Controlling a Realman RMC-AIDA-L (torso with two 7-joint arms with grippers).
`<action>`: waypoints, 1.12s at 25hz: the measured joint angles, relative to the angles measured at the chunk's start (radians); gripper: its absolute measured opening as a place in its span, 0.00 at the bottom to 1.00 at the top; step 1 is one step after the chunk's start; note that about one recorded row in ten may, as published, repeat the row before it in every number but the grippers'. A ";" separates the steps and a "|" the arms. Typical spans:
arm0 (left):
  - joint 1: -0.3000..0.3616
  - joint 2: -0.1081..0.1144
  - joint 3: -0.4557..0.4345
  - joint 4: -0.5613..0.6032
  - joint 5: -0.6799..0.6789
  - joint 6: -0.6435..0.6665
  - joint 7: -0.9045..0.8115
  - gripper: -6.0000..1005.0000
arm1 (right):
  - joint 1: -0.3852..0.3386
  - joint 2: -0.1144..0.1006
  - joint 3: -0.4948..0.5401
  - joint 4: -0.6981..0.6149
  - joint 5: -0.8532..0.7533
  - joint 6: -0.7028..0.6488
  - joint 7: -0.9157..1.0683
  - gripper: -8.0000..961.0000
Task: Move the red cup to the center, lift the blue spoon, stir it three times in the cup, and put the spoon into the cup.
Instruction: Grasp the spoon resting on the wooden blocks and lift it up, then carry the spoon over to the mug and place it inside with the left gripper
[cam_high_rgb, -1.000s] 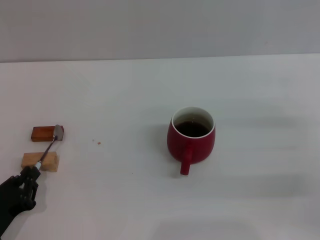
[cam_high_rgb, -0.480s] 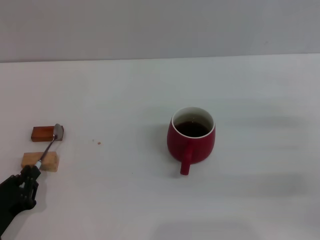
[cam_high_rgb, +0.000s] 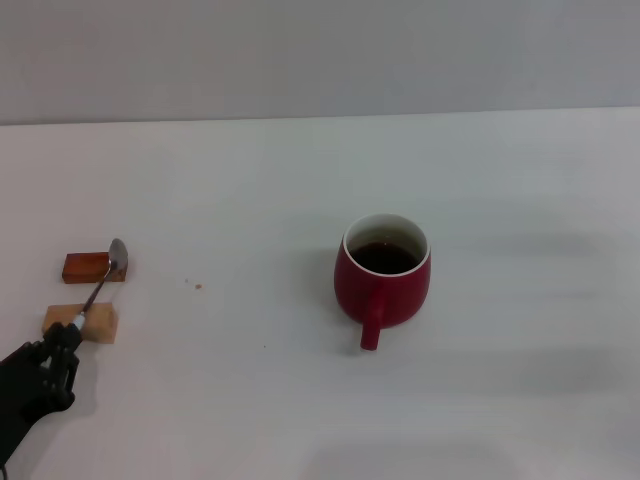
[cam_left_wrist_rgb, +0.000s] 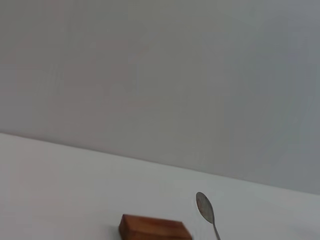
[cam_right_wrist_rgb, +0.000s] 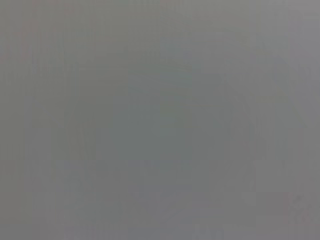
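Head view: we look down across the whole table (cam_high_rgb: 300, 180). Left wrist: low, near, sharing the brown block (cam_left_wrist_rgb: 154, 228). Right wrist: blank grey.

A plain white bench (cam_high_rgb: 300, 180) is seen, stretching back to a grey wall. The red cup (cam_high_rgb: 383, 280) is set on it just right of the middle, handle turned toward the near edge, dark liquid inside. Far off at the left edge, two small wooden blocks are laid on the surface: a reddish-brown block (cam_high_rgb: 85, 267) behind and a pale tan block (cam_high_rgb: 80, 323) in front, slightly apart. A tiny orange crumb (cam_high_rgb: 198, 286) is spotted between the blocks and the cup.
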 joint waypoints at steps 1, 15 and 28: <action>0.000 0.001 0.001 0.008 0.001 0.001 -0.001 0.13 | -0.001 0.000 0.000 0.000 0.000 0.000 0.000 0.49; -0.176 0.020 0.020 0.051 0.027 0.009 -0.093 0.13 | -0.015 0.002 -0.005 0.007 -0.002 -0.009 0.000 0.49; -0.358 0.075 0.009 0.077 0.057 -0.032 -0.207 0.13 | -0.018 0.003 -0.009 0.021 -0.006 -0.008 0.000 0.49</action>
